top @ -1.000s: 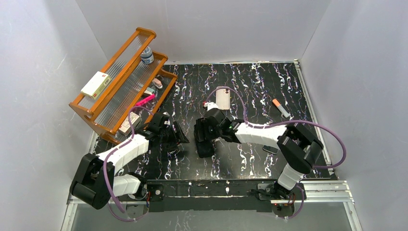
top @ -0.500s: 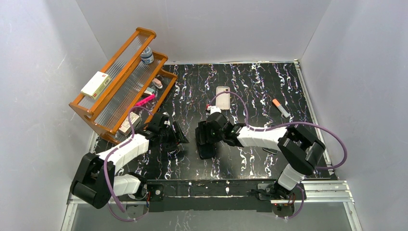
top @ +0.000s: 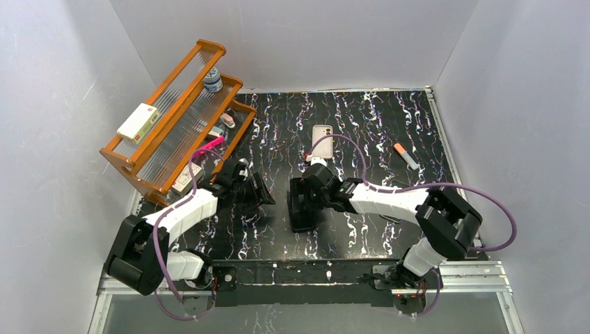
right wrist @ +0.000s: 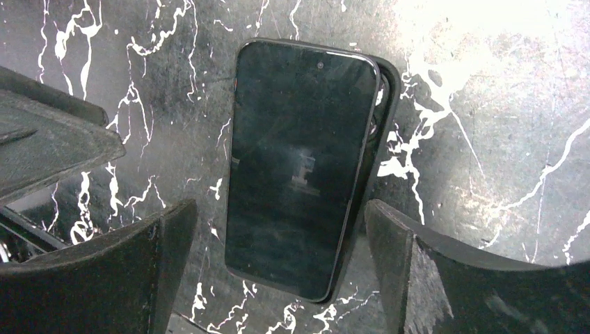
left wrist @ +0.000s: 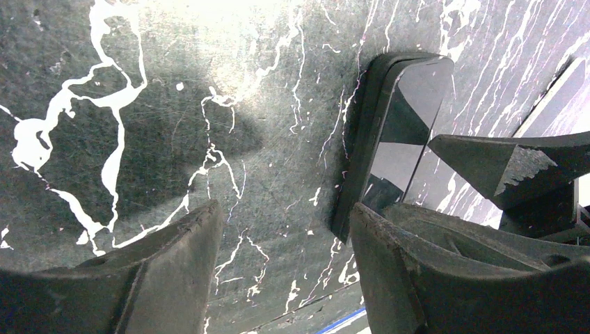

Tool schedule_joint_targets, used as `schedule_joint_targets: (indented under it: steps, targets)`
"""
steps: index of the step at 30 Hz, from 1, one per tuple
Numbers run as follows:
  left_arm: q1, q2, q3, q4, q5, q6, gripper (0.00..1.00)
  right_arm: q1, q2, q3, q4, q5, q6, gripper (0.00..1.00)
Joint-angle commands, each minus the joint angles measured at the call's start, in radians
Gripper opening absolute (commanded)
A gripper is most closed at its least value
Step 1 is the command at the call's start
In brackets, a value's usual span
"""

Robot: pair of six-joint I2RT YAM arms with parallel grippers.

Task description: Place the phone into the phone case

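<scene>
The black phone [right wrist: 299, 167] lies screen up, slightly askew on a black slab [right wrist: 387, 104] on the marbled table. In the top view the phone [top: 304, 217] is at the middle front. My right gripper [right wrist: 278, 261] is open just above it, a finger on each side of the phone's near end, not touching. My left gripper [left wrist: 278, 257] is open and empty over bare table, with the phone [left wrist: 403, 118] just beyond its right finger [left wrist: 396, 271]. The cream phone case [top: 322, 141] lies apart, farther back at the centre. In the top view the left gripper [top: 263, 197] and the right gripper [top: 301, 202] face each other.
A wooden rack [top: 174, 118] with small items stands at the back left. An orange-tipped marker [top: 405, 156] lies at the right. A small dark object [top: 391, 217] lies under the right forearm.
My right gripper has moved a little nearer and to the right over the phone. My left gripper has edged slightly right towards it. The case has not moved.
</scene>
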Motion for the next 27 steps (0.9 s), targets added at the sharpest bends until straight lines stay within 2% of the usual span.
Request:
schedule_joint_targets:
  steps: [1, 7, 12, 20, 27]
  targets:
    - [0.004, 0.035, 0.043, -0.002, 0.068, 0.041, 0.63, -0.004, -0.061, 0.032, -0.061, -0.009, 0.025, 0.95]
    - [0.000, 0.096, 0.061, 0.083, 0.139, 0.038, 0.53, -0.076, -0.104, 0.010, -0.067, -0.080, 0.031, 0.73]
    - [-0.030, 0.165, 0.093, 0.148, 0.140, 0.041, 0.48, -0.159, -0.125, -0.066, 0.030, -0.213, 0.056, 0.57]
    - [-0.079, 0.301, 0.170, 0.186, 0.104, 0.040, 0.43, -0.293, -0.093, -0.090, 0.105, -0.353, 0.056, 0.51]
    - [-0.106, 0.386, 0.210, 0.196, 0.146, 0.035, 0.38, -0.313, -0.054, -0.119, 0.171, -0.417, 0.062, 0.47]
